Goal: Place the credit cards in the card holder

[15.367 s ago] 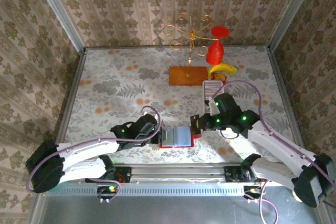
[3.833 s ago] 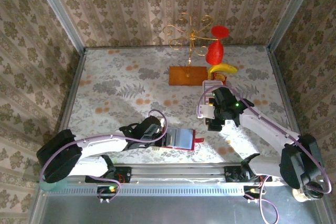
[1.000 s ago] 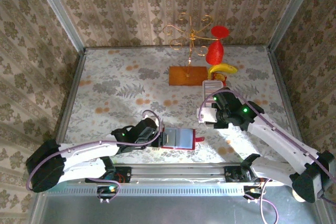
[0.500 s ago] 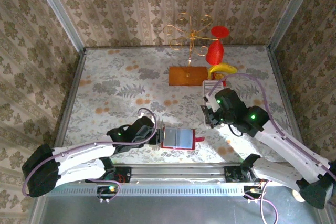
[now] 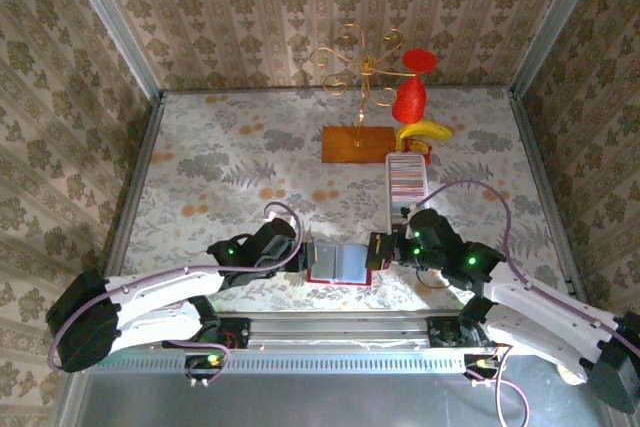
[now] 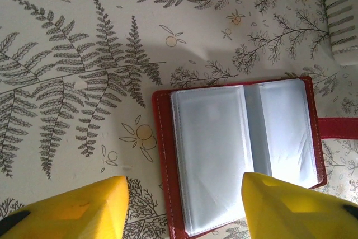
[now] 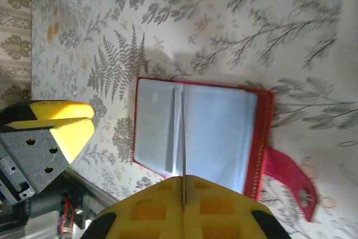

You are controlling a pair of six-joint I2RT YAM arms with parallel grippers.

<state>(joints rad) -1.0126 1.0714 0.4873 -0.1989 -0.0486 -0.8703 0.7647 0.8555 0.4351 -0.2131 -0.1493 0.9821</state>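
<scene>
When viewed from above, card holder (image 5: 338, 262) open and flat on the flowered table (image 5: 220, 162), close to the near edge, grey-blue pockets facing up. Left gripper (image 5: 303, 255) just beside its left edge, right gripper (image 5: 378, 250) at its right edge. Farther back, long white tray (image 5: 391, 169) with credit cards (image 5: 408, 182) packed on edge in a row, striped grey, white and pinkish. Behind the tray, orange-brown stand base (image 5: 358, 144) under a gold wire stand (image 5: 358, 62).

From the left wrist: yellow fingers (image 6: 72, 214) spread wide and low in the frame, gripping nothing. Holder lying beyond and partly between them, red rim around two pale pocket pages. Cannot tell whether any pocket has a card in it. Red strap (image 6: 338, 128) running off to the right. One corner of the tray at top right, striped card edges inside.

From the right wrist: yellow pads (image 7: 145, 211) pressed together on a single card (image 7: 183, 132), seen edge-on as a thin line over the holder, near the fold between its two pages. Cannot tell whether the card's far end touches a pocket. Snap tab (image 7: 288, 180) lying out on the table at the holder's right. Left gripper's yellow tips to the left, apart from the holder.
</scene>
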